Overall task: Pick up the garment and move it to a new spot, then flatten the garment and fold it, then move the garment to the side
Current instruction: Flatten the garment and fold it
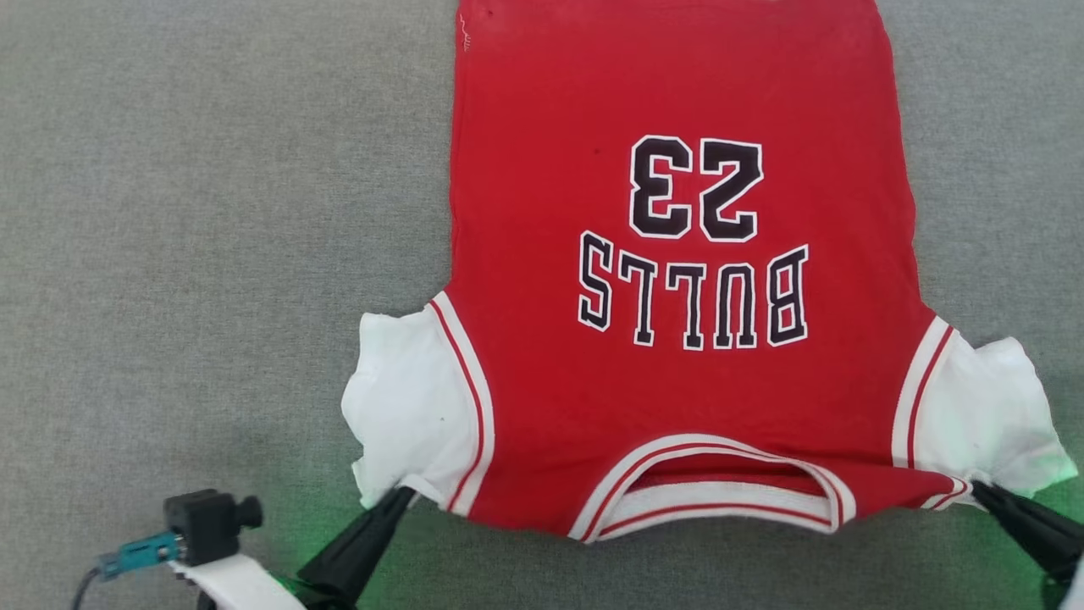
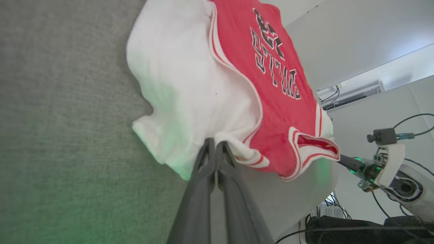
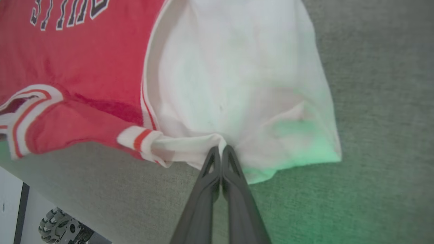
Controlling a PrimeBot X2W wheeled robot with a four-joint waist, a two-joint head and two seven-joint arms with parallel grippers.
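The garment (image 1: 677, 280), a red jersey with white sleeves and upside-down "BULLS 23" lettering, lies spread flat on the grey surface, collar toward me. My left gripper (image 1: 405, 496) is shut on the shoulder seam by the left white sleeve (image 1: 406, 407). My right gripper (image 1: 982, 490) is shut on the shoulder seam by the right white sleeve (image 1: 987, 419). In the left wrist view the garment (image 2: 271, 101) bunches at the fingertips of the left gripper (image 2: 215, 142). In the right wrist view the right gripper (image 3: 222, 149) pinches the white fabric of the garment (image 3: 230, 74).
The grey fabric-covered table (image 1: 212, 212) stretches wide to the left of the jersey. Its near edge shows in the wrist views, with a wheeled base (image 3: 57, 225) and cables (image 2: 339, 220) below. The right arm (image 2: 390, 173) shows in the left wrist view.
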